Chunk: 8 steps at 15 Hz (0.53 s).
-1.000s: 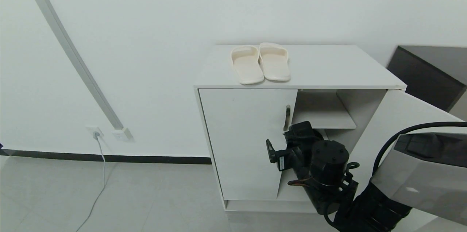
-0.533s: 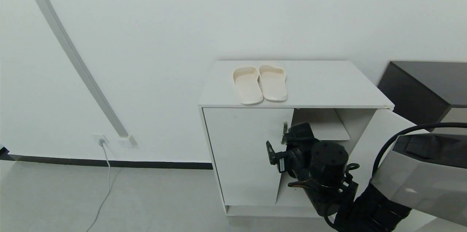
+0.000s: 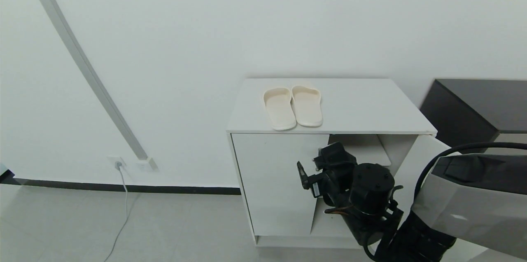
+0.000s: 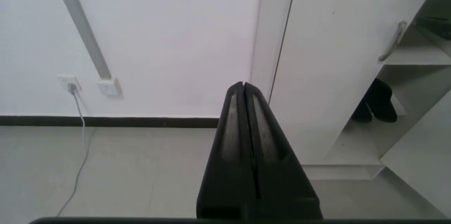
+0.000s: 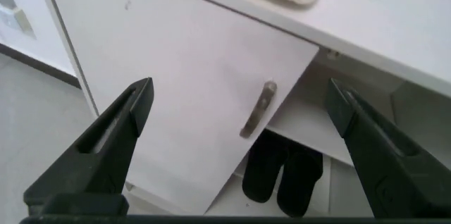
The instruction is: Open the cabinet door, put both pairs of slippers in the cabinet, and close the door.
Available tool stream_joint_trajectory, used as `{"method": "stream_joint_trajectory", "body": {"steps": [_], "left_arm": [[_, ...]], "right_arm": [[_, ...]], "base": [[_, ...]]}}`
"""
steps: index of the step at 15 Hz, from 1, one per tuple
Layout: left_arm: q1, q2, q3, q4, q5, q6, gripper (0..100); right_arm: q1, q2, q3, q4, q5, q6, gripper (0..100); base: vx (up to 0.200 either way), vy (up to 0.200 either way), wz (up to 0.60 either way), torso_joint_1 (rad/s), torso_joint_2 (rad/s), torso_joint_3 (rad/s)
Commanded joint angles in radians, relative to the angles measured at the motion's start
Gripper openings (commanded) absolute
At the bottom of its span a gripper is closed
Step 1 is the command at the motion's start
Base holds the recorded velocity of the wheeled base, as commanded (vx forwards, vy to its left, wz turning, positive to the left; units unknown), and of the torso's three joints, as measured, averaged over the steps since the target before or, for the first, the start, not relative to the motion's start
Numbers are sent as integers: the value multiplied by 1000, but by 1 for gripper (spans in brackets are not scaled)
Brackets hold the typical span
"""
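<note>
cream foam slippers (image 3: 293, 107) lie paired atop white wooden cabinet (image 3: 354, 105); black slippers (image 5: 282, 175) in lower compartment. right door (image 3: 428, 147) open. left gripper (image 4: 244, 89) jaws closed, empty; right gripper (image 5: 239, 94) jaws spread.

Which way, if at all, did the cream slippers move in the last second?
No. The slippers keep their spot on the cabinet top, by its front-left edge; the whole head view shifted, so the camera moved.
</note>
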<state>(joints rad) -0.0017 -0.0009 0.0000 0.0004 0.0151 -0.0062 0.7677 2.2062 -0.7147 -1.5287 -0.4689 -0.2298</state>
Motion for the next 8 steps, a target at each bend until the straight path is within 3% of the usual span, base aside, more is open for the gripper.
{"method": "stream_joint_trajectory", "body": {"steps": [1, 2, 6, 8], "left_arm": [[0, 1, 0, 1, 3, 2, 0], [0, 1, 0, 0, 6, 2, 0], [0, 1, 0, 1, 5, 2, 0], [0, 1, 0, 0, 5, 0, 0]], "right_arm": [[1, -20, -65, 62, 1, 7, 100], [1, -48, -94, 131, -2, 46, 100], [24, -229, -209, 621, 1, 260, 100], [27, -246, -315, 769, -2, 296, 100]], "base": [[0, 0, 0, 0, 0, 0], [0, 0, 0, 0, 0, 0], [0, 0, 0, 0, 0, 0], [0, 0, 0, 0, 0, 0]]}}
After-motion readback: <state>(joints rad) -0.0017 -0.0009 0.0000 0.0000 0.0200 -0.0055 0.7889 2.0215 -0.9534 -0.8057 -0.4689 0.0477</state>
